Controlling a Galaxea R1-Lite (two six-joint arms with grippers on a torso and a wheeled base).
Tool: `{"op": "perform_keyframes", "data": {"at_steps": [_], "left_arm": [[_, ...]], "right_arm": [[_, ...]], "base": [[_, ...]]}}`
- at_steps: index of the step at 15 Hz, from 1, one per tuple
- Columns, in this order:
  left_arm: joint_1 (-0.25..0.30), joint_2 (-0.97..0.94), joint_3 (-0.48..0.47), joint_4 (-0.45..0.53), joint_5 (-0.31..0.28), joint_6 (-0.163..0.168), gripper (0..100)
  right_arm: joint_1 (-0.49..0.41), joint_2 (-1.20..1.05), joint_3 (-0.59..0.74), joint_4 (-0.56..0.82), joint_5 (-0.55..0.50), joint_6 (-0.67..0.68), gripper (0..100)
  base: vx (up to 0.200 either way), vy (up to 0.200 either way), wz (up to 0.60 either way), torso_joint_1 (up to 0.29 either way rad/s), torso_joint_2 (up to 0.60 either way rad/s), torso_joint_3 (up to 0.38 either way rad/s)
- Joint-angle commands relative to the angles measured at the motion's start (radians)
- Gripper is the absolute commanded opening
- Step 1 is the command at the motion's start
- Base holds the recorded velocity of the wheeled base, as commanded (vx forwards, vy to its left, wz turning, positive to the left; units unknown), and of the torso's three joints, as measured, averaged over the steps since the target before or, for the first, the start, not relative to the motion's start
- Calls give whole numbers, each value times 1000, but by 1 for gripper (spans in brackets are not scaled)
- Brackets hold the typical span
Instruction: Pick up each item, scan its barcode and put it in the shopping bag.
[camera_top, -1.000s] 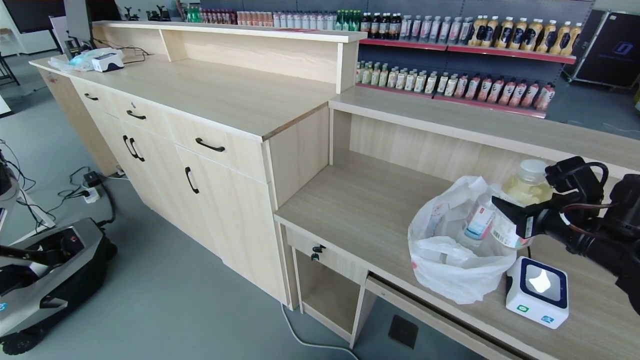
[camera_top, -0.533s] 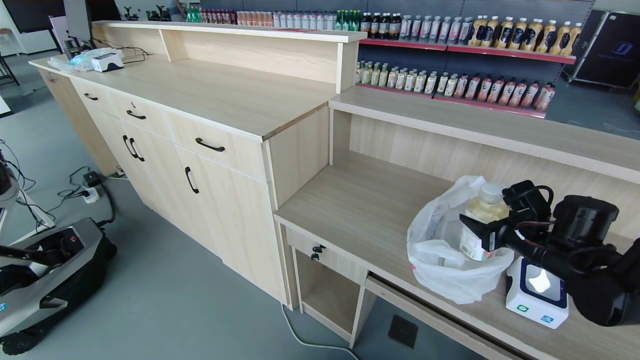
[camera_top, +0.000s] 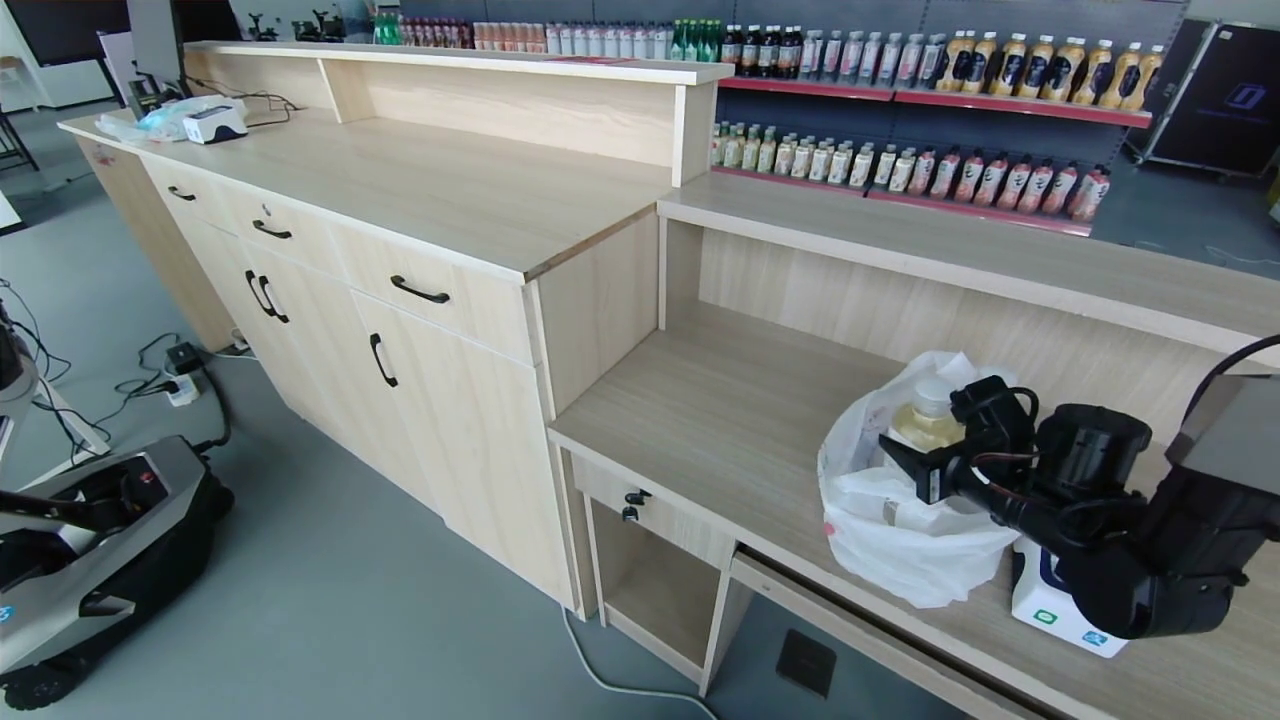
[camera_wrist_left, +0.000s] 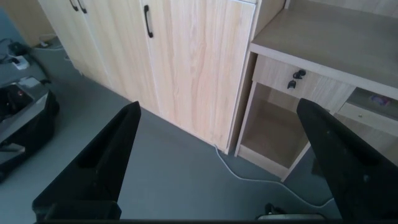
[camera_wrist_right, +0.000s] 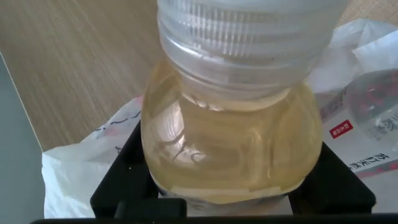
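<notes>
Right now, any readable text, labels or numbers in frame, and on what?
Nothing quotable.
On the held bottle in the right gripper: label hidden.
On the second bottle in the shopping bag: red tag, print blurred.
On the scanner: two icons, no words.
On the shelf bottles: labels too small.

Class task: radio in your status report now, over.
Right gripper shut on bottle, upright in shopping bag mouth. Left gripper open. Another bottle already in bag.
</notes>
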Motion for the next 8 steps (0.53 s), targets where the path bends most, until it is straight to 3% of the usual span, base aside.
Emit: {"op": "perform_keyframes", "data": {"at_steps": [1,8], "left_arm": [[0,0,0,0,0,0,100],[0,0,0,0,0,0,100]], "right_arm": [[-1,53,-17,-13,0,3,0],[-2,119,-34,-36,0,11,0]], "base": [[0,0,0,0,0,0],[0,0,0,0,0,0]]}}
